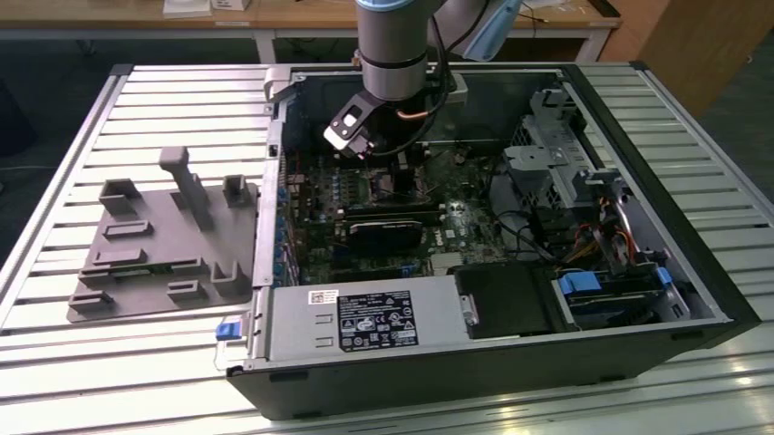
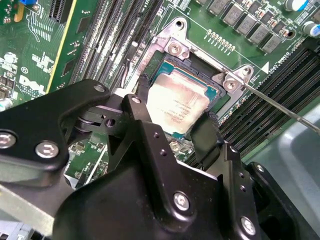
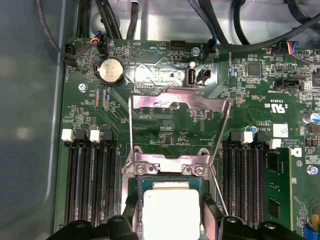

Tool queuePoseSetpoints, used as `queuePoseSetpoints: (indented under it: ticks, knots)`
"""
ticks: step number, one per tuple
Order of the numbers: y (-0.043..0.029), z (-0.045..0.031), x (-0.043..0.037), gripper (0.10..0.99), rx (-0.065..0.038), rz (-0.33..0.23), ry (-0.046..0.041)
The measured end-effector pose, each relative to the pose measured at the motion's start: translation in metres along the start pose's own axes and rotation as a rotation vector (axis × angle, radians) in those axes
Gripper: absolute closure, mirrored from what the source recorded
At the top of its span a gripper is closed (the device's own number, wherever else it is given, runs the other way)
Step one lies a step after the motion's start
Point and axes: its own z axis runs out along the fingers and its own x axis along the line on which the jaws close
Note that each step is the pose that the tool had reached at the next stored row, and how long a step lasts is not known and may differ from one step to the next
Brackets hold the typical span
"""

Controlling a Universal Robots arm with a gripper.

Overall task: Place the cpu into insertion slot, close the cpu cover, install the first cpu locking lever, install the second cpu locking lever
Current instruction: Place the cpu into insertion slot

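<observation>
The cpu (image 2: pixel 175 102) (image 3: pixel 172 210), pale silvery-beige, lies level in the insertion slot (image 2: pixel 192 66) (image 3: pixel 138 186) on the green board. My gripper (image 2: pixel 172 112) (image 3: pixel 170 217) hangs straight over it with a black finger (image 2: pixel 142 90) beside one edge and the other finger (image 2: pixel 204 132) beside the opposite edge, open around the chip. The cpu cover (image 3: pixel 180 102) stands swung back beyond the socket with its cut-out centre showing the board. A thin locking lever (image 2: pixel 280 106) (image 3: pixel 218 185) sticks out loose beside the socket. In the exterior view my gripper (image 1: pixel 393 161) reaches down into the open case.
Long black memory slots (image 3: pixel 92 185) (image 3: pixel 245 180) flank the socket on both sides. The open computer case (image 1: pixel 677 299) holds a black card (image 1: pixel 390 227), cables (image 1: pixel 617 240) and a power supply (image 1: pixel 362 322). A grey fixture (image 1: pixel 158 245) lies on the slatted table at the exterior view's left.
</observation>
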Motion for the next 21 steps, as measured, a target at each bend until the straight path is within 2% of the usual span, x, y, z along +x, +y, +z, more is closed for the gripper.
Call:
queuePoseSetpoints:
  ticks: [9,21]
  knots:
    - [0.0001,-0.0006,0.0001,0.475,0.000,0.002,0.0165]
    - [-0.0009,-0.0017,0.0000,0.475,-0.001,0.001,0.0158]
